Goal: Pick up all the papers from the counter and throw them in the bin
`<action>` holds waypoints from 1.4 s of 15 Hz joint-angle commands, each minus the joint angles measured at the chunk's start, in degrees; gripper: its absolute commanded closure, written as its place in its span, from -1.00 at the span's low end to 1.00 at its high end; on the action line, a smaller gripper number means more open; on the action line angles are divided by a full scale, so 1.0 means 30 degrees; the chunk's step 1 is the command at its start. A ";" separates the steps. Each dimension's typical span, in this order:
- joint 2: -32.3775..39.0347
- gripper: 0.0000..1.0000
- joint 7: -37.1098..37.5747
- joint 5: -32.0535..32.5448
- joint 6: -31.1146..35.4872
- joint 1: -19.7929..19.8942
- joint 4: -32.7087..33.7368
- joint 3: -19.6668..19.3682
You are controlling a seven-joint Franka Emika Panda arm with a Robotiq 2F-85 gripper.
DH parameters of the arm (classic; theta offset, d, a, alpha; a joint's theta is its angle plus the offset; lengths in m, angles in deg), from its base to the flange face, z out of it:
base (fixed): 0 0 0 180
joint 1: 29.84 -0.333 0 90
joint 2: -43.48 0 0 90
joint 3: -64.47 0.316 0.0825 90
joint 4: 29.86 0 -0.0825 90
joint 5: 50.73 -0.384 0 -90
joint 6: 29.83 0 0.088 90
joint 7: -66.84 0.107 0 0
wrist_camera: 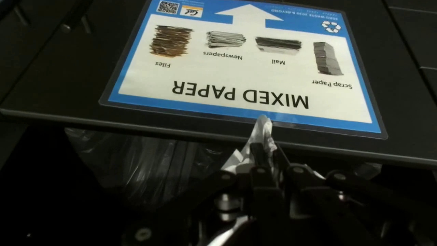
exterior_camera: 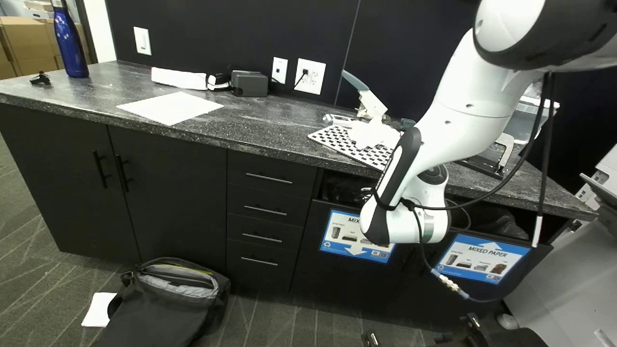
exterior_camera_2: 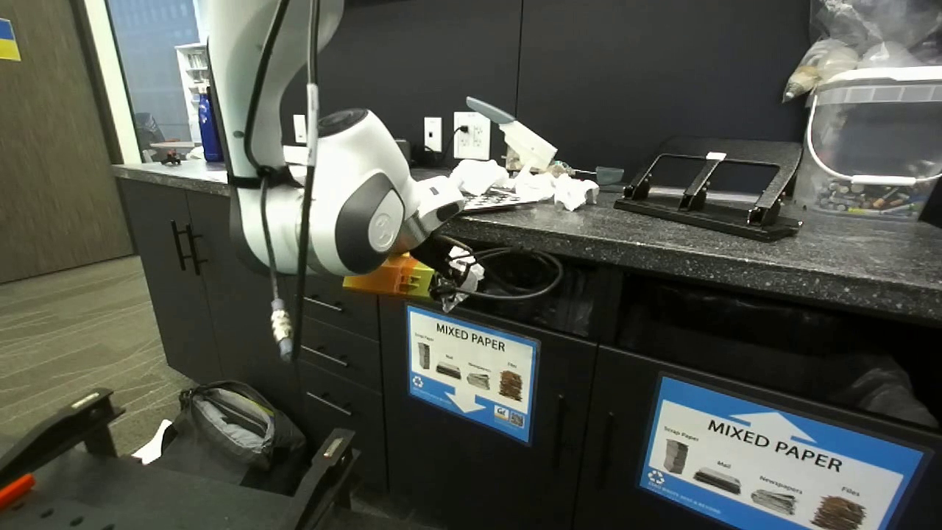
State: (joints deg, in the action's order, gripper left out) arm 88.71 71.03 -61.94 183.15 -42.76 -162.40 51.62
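My gripper [wrist_camera: 268,157] is shut on a crumpled white paper [wrist_camera: 262,133] in the wrist view; it pokes out past the fingertips. In an exterior view the gripper [exterior_camera_2: 446,283] and this paper [exterior_camera_2: 468,274] are at the opening above the left bin front [exterior_camera_2: 471,434], below the counter edge. Several other paper wads lie on the counter [exterior_camera_2: 544,230], on and beside the checkered sheet; one wad [exterior_camera_2: 575,191] sits at its right. They also show as a white heap [exterior_camera: 373,134]. In that view the arm mostly hides the gripper. A second bin front [exterior_camera_2: 622,412] stands beside.
On the counter are a flat white sheet [exterior_camera: 171,107], a grey box [exterior_camera: 249,84], a blue bottle [exterior_camera: 70,41], a grey-handled tool [exterior_camera_2: 515,132], a black stand [exterior_camera_2: 706,188] and a clear bucket [exterior_camera_2: 868,158]. A dark bag [exterior_camera: 168,303] lies on the floor. Cables hang off the arm.
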 commanded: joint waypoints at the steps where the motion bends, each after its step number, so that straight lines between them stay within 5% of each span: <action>1: 0.2245 0.86 -0.0350 -0.1696 0.2281 0.0294 0.2297 0.0792; 11: 0.6050 0.86 -0.1267 -0.3323 0.2126 0.0792 0.8615 0.0647; 12: 0.6194 0.76 -0.1491 -0.3554 0.1673 0.0766 0.8971 0.0520; 13: 0.6061 0.35 -0.1643 -0.3687 0.0599 0.0841 0.9091 0.0522; 21: 0.2449 -0.82 -0.0972 -0.2798 -0.7414 -0.0042 0.6982 -0.0741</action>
State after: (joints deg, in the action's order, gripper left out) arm 101.75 67.78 -70.88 168.19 -40.18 -137.37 52.44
